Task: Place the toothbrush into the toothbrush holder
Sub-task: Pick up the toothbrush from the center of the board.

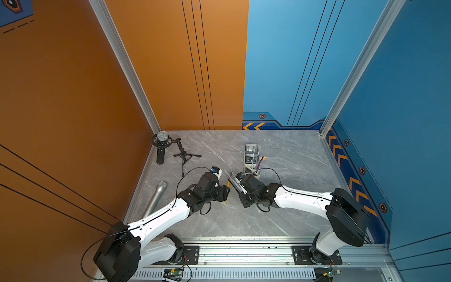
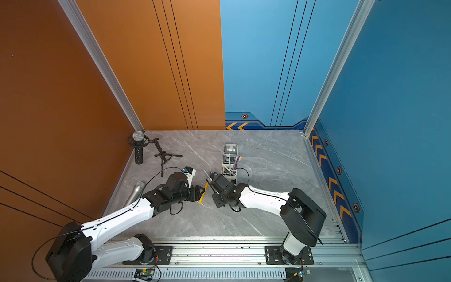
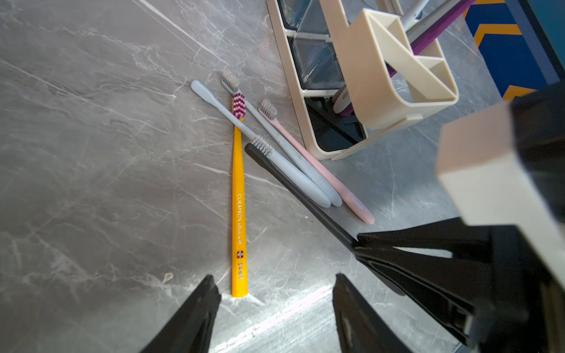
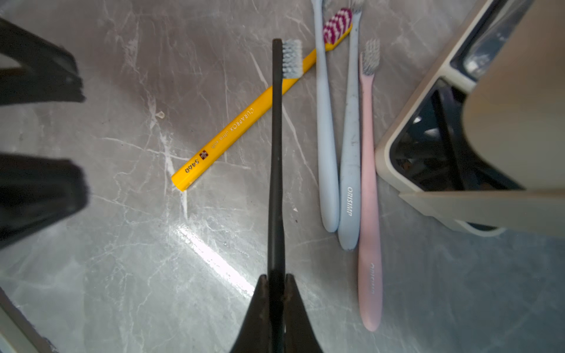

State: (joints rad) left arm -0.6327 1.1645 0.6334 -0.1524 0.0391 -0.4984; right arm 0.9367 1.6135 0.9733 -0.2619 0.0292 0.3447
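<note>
Right gripper (image 4: 276, 279) is pinched tight on the handle end of a black toothbrush (image 4: 276, 152), bristle end sticking out fwd over the others lying flat. It's not in the toothbrush holder (image 3: 363, 85), just beside its near end. Holder stands upright approx mid tabletop (image 1: 287, 220), twd the back edge, w/ a purple toothbrush (image 3: 434, 39) leaning in it. Flat on the tabletop next to it: pink toothbrush (image 4: 369, 183) closest, then two pale blue toothbrushes (image 4: 325, 137), then a yellow toothbrush (image 3: 238, 198) crossing under them at an angle. Left gripper (image 3: 276, 284) has jaws spread wide, nothing btwn them, near the yellow one's handle end. Mic on a stand (image 1: 161, 144) in the back left corner, silver mic (image 1: 156, 197) along the left edge.
</note>
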